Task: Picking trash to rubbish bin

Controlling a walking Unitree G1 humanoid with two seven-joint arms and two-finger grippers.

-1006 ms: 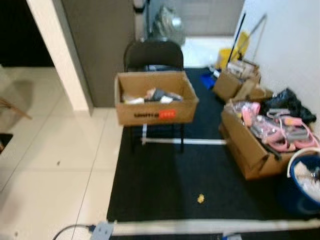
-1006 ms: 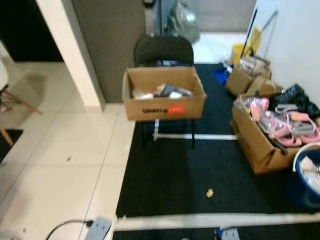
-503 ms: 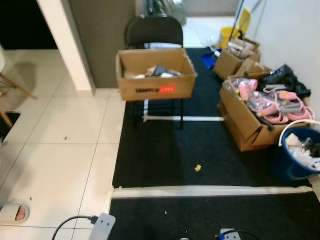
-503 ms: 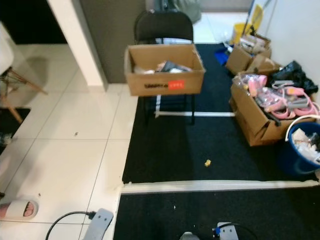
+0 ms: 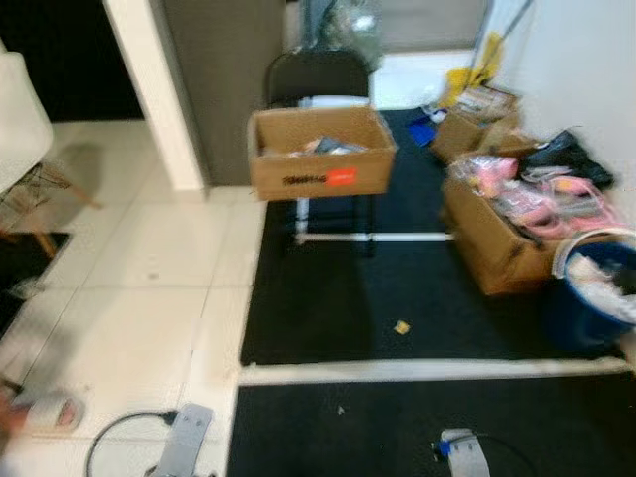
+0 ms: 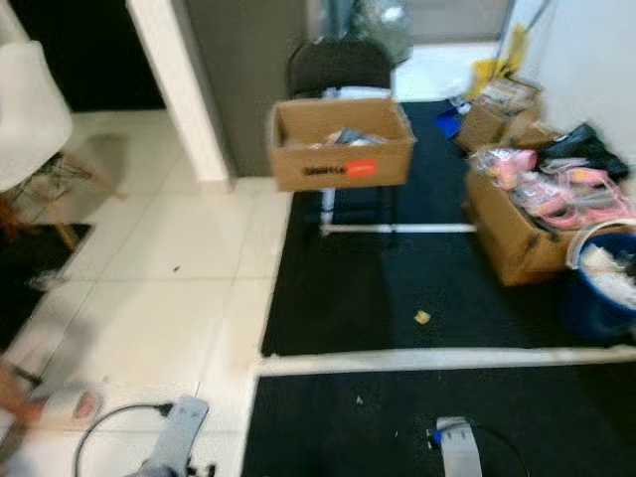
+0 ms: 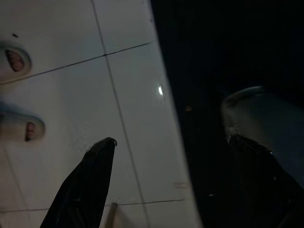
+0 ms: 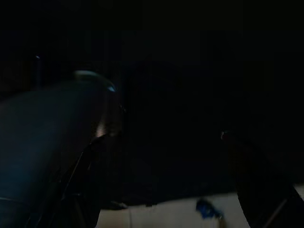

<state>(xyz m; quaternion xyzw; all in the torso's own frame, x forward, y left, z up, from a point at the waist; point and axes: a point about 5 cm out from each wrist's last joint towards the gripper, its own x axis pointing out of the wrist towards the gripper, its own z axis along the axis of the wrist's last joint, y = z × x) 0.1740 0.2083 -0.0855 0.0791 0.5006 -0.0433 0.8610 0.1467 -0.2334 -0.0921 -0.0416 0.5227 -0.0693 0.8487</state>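
both fingers [image 7: 97, 183] spread wide, empty, well apart from yellow scrap [image 5: 401, 326] on black mat [image 5: 328, 298].

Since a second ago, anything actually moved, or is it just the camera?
Just the camera: the view has swung left and pulled back, bringing a white chair and more tile into sight. The yellow scrap lies in the same spot on the black mat, and the blue bin and cardboard box sit as before. Nothing gripped or released.

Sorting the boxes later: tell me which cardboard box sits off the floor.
The box with the red label, resting on the black folding chair. The box of pink items and the smaller boxes behind it stand on the black mat.
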